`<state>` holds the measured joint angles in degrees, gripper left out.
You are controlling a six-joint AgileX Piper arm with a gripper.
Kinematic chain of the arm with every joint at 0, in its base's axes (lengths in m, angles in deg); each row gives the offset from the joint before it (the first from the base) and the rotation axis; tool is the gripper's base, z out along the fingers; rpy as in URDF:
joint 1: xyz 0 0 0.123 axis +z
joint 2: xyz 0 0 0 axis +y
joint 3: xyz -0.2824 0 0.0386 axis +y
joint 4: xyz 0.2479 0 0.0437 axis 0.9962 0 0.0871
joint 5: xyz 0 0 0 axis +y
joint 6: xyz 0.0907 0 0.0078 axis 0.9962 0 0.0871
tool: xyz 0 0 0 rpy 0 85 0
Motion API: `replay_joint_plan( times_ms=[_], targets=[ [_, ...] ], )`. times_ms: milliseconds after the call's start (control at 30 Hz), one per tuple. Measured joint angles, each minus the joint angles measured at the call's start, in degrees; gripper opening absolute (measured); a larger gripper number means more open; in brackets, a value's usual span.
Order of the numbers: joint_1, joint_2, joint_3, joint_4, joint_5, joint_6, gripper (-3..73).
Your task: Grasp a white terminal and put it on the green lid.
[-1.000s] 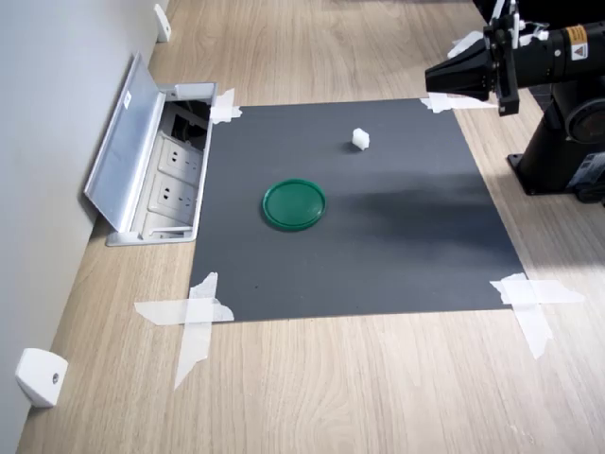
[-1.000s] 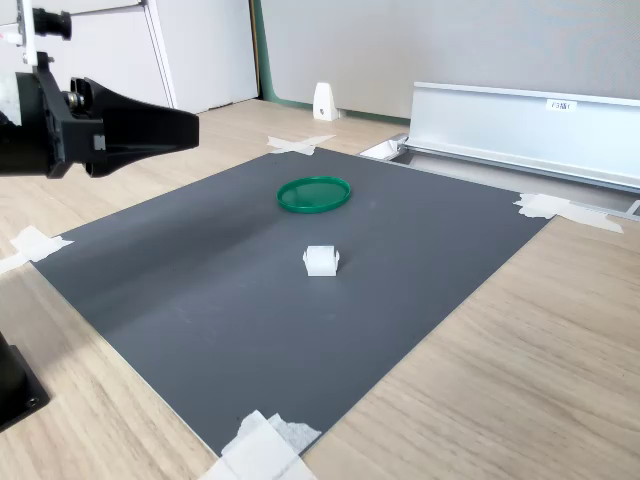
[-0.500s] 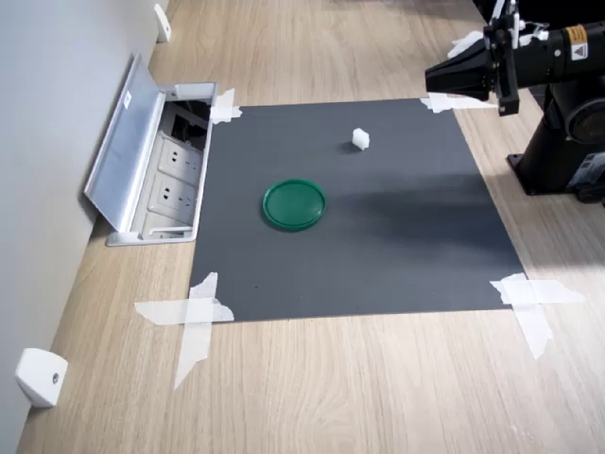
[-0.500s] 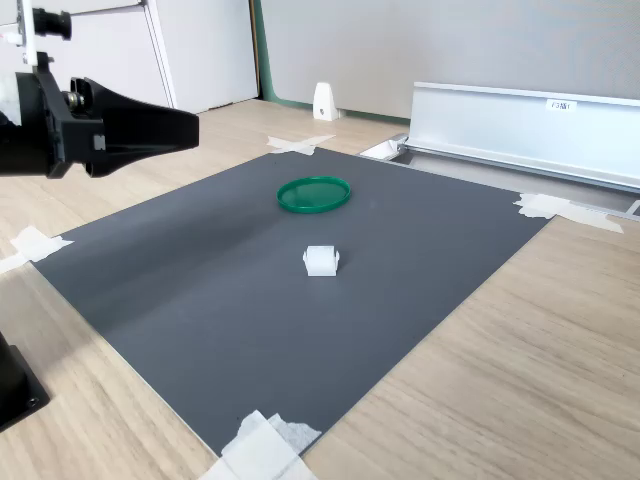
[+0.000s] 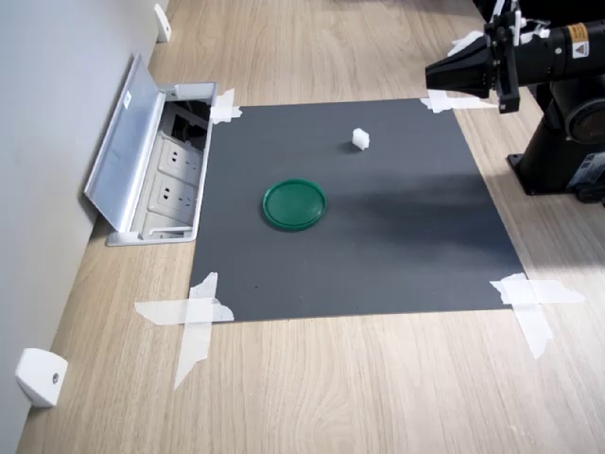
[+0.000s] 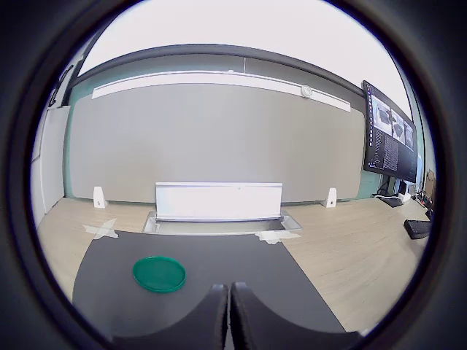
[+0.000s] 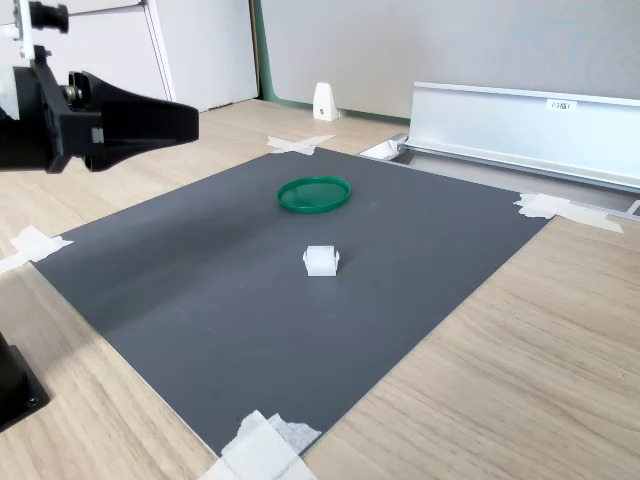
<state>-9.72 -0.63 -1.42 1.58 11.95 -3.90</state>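
1. In the first exterior view, the gripper (image 5: 433, 76) hangs high above the far right corner of the black mat (image 5: 397, 246), its fingers drawn together to a point and nothing between them. The white terminal (image 5: 360, 139) sits on the mat, well apart from the gripper: down and toward the first exterior view's left of the fingertips. The green lid (image 5: 294, 204) lies flat on the mat, further left and nearer the camera than the terminal, with clear mat between the two. Measured from the lid, the terminal is on the side facing the arm.

2. In the wrist view, the fingers (image 6: 212, 315) press together along their length, so the gripper (image 6: 229, 292) is closed and empty. The green lid (image 6: 159, 274) shows on the mat ahead of the tips and off to one side. The terminal is not visible here; it probably lies hidden below the fingers.

3. In the second exterior view, the gripper (image 7: 190, 121) points out over the mat (image 7: 200, 300) from the second exterior view's left, fingers together. The white terminal (image 7: 321, 261) rests on the mat below and to the right of the tips; the green lid (image 7: 314, 194) lies beyond it. The terminal looks nearly cubic, so no clear long axis shows. The coming move, as a judgement, is a forward, downward reach with the fingers parted.
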Motion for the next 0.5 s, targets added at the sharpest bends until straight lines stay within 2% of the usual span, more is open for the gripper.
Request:
replay_joint_plan(
  times_ms=[100,300,367,500],
  targets=[
    [0.0,0.5,-0.8,-0.3,0.6,-0.1,-0.8],
    [0.0,8.6,-9.3,-0.8,7.7,-0.1,-0.8],
    [0.0,11.9,-12.2,-1.6,10.1,-0.1,-0.8],
    [0.0,19.3,-18.1,-5.5,15.9,-0.1,-0.8]
  ],
)
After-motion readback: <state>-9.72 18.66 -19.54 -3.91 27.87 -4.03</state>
